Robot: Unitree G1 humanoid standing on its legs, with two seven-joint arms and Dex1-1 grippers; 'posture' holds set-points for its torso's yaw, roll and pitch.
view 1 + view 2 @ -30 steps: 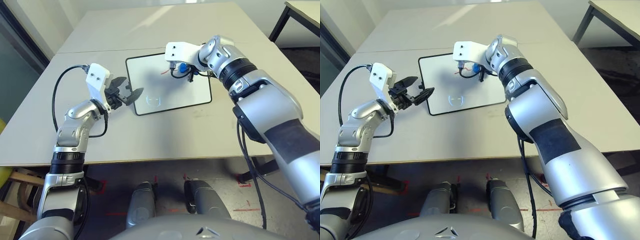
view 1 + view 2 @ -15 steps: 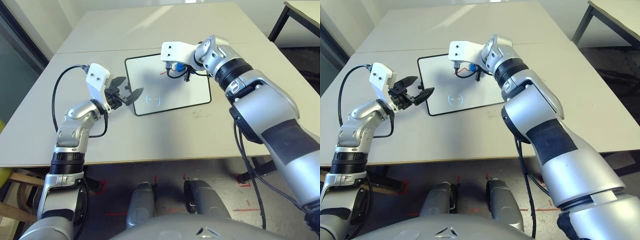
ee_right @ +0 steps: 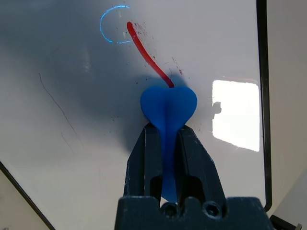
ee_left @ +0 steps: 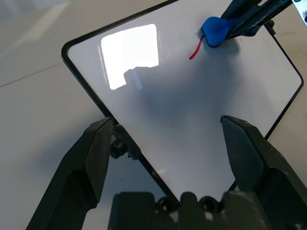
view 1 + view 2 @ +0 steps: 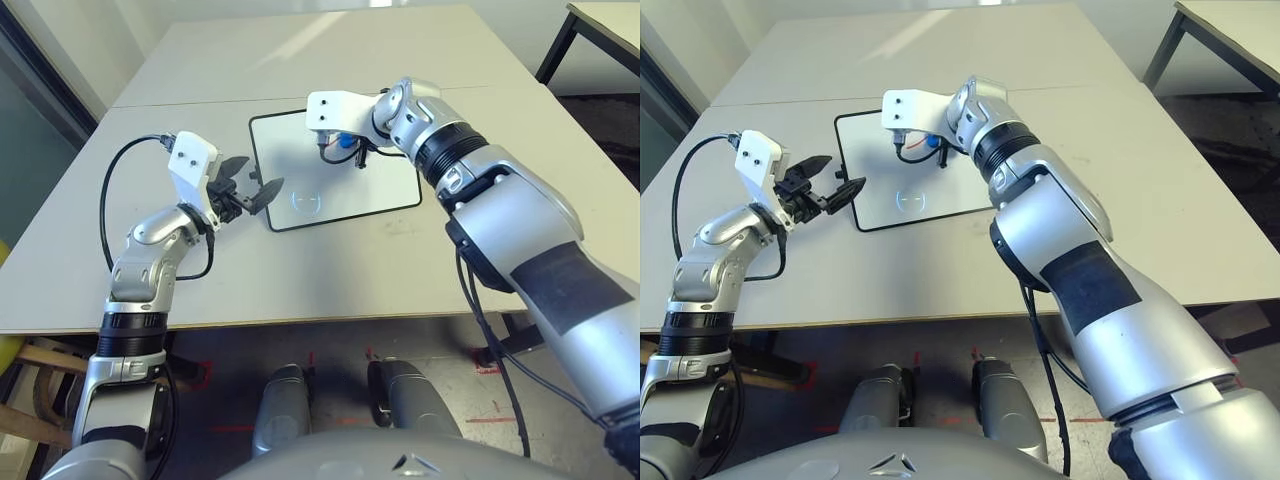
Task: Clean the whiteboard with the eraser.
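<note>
The whiteboard [image 5: 370,185] lies flat on the table, white with a thin black frame. My right gripper [image 3: 167,143] is shut on the blue eraser [image 3: 168,108], whose end presses on the board over its far half. A short red marker line [image 3: 144,52] runs from the eraser's tip across the board. In the left wrist view the eraser [image 4: 217,31] sits beside that red line [image 4: 195,49]. My left gripper [image 5: 250,190] stands open at the board's left edge, its fingers either side of the small side knob [image 4: 116,146] at the middle of that edge.
The grey table [image 5: 330,270] has free room in front of the board and to its right. A seam [image 5: 180,103] crosses the table behind the board. A second table's dark leg [image 5: 560,45] stands at the far right.
My right gripper has slid the eraser leftward across the far half of the board. The left gripper has stayed at the board's left edge.
</note>
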